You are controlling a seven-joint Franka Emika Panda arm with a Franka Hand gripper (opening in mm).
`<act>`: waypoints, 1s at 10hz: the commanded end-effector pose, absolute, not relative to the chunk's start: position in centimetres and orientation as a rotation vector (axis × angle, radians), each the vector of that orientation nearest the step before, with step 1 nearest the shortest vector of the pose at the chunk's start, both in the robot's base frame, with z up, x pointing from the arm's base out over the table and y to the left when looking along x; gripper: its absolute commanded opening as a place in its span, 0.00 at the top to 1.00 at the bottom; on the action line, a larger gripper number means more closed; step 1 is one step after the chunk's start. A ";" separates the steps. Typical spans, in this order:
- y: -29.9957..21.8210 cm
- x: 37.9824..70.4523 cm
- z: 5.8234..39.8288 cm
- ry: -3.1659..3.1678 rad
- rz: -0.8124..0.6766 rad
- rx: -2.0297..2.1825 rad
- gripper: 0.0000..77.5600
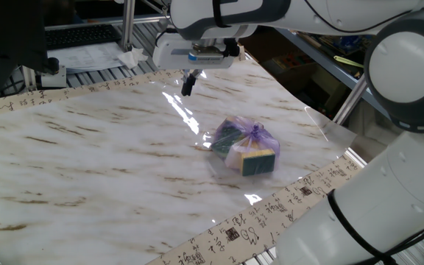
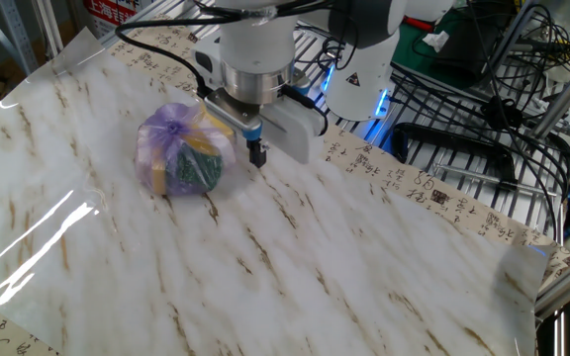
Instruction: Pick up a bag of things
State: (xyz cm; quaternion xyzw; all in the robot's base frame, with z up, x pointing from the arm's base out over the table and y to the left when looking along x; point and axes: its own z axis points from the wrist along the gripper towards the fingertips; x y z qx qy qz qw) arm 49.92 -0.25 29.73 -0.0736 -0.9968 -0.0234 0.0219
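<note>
The bag of things [image 1: 245, 146] is a small purple-tinted plastic bag, knotted on top, with green-and-yellow sponge blocks showing through. It lies on the marble-patterned table [image 1: 87, 154]. It also shows in the other fixed view [image 2: 179, 150]. My gripper [image 1: 188, 82] hangs above the table, up and to the left of the bag, apart from it. Its black fingers stand close together and hold nothing. In the other fixed view the gripper [image 2: 258, 153] is just right of the bag.
A clear plastic sheet [image 1: 322, 121] covers the table and sticks out past its right edge. A patterned border strip [image 1: 271, 213] runs along the table's edge. Wire racks and cables [image 2: 483, 119] stand beyond the table, with papers and a keyboard [image 1: 87, 37] behind.
</note>
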 end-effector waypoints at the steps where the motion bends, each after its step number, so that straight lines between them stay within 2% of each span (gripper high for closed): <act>1: -0.4 50.0 29.8 -3.089 -0.071 -0.282 1.00; 10: -1.2 49.8 27.8 -3.100 -0.060 -0.292 1.00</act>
